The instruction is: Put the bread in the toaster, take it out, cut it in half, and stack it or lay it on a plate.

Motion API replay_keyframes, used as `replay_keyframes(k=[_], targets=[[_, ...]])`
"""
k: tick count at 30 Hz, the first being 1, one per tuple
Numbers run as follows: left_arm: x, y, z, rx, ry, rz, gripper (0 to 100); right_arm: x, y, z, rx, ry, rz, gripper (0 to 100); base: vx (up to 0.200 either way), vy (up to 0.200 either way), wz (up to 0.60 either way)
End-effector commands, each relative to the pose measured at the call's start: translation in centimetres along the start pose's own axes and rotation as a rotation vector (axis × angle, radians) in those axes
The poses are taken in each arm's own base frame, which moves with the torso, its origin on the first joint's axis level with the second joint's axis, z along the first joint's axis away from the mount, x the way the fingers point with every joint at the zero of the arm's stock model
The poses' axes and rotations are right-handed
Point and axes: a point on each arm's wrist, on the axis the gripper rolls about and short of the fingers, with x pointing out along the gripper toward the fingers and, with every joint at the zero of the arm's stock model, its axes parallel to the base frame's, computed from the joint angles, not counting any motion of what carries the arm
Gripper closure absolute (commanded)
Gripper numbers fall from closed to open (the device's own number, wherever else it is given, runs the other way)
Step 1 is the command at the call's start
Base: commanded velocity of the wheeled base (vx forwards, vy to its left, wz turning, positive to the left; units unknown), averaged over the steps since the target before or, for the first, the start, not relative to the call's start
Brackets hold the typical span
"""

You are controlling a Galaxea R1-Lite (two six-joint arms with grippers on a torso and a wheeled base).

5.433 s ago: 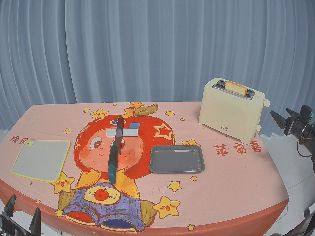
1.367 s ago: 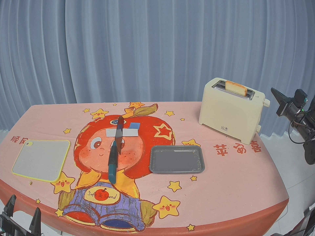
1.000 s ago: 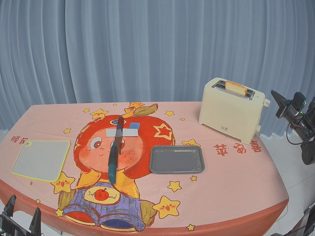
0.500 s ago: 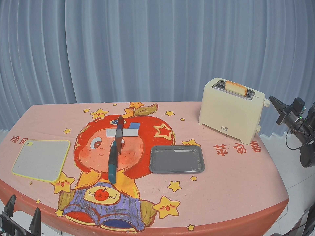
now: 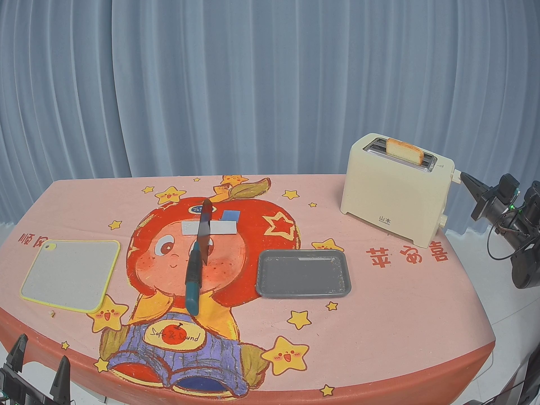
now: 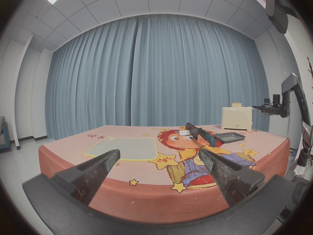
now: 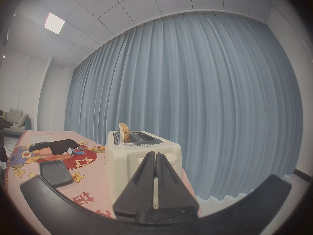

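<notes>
Nearest, my left gripper (image 6: pixel 158 155) is hanging with its jaws spread and empty, well apart from the toaster (image 5: pixel 394 198). The grey plate (image 5: pixel 304 274) is lying bare near the toaster's front, toward the end without the lever. My right gripper (image 7: pixel 156 154) is hovering with its fingers pressed together and holding nothing, the tip just beside the toaster's lever (image 5: pixel 456 175). The bread (image 5: pixel 404 151) is standing proud of the toaster's slot. Judged step: pressing the lever. I am aiming to seat the closed tip squarely on top of it and push straight down, so that the tip does not slip off.

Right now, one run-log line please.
bread in toaster | right gripper shut by lever | left gripper open, near table edge
</notes>
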Motion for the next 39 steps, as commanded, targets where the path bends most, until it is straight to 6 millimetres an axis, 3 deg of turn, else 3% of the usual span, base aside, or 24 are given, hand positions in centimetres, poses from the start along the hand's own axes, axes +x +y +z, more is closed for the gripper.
replay_keyframes(k=[1, 39], targets=[[0.0, 0.0, -0.5, 0.0, 0.001, 0.001, 0, 0.1, -0.1, -0.3, 0.004, 0.007, 0.0, 100, 0.0, 0.0, 0.0], [0.0, 0.0, -0.5, 0.0, 0.001, 0.001, 0, 0.0, -0.1, -2.3, 0.027, 0.072, -0.007, 100, 0.0, 0.0, 0.0]])
